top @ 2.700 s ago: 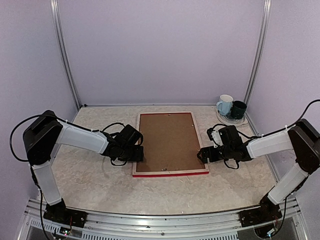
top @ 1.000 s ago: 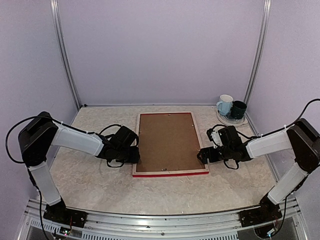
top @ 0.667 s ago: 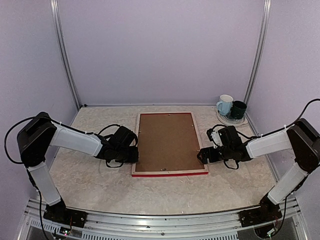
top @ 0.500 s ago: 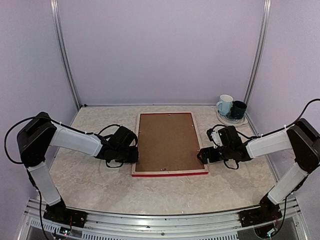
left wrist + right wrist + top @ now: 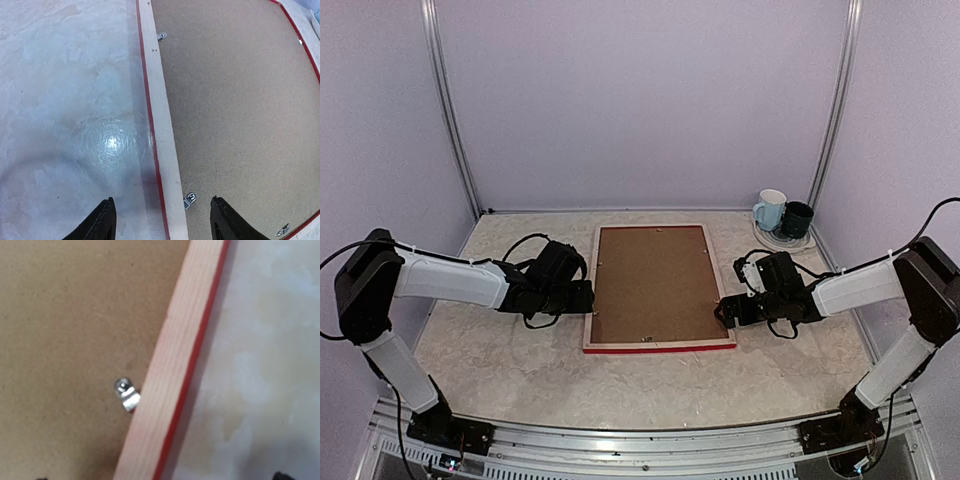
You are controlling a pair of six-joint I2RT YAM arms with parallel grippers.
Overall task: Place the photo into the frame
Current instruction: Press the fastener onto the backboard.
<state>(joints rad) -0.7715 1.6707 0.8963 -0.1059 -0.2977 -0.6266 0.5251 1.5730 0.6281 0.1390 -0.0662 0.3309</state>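
From the overhead camera, the frame (image 5: pixel 660 343) lies face down on the table (image 5: pixel 500 365), with its brown backing board (image 5: pixel 655 285) facing up. The left claw (image 5: pixel 588 297) is low at the frame's left rail and the right claw (image 5: pixel 722 312) is low at the right rail, so the frame lies between the two. Two mugs (image 5: pixel 782 216) stand well beyond the right claw. The photo is not visible in any view. It may be under the board, but that cannot be told.

In the left wrist camera, the left claw (image 5: pixel 162 222) is spread. One finger (image 5: pixel 106 222) is over bare table and the other is over the board, with the pale rail (image 5: pixel 160 115) running between them. A small metal clip (image 5: pixel 189 200) sits just ahead of the inner finger.

In the right wrist camera, only the dark fingertips (image 5: pixel 279 475) of the right claw show, at the bottom corners. They are set wide apart, with the rail (image 5: pixel 170 370) passing between them and a clip (image 5: pixel 126 392) just ahead on the board side.

The step in hand looks like work on the back of the frame, either its clips or a grip on both rails. The next move calls for each claw to come down squarely over its rail and close evenly, so the frame does not skid or twist.
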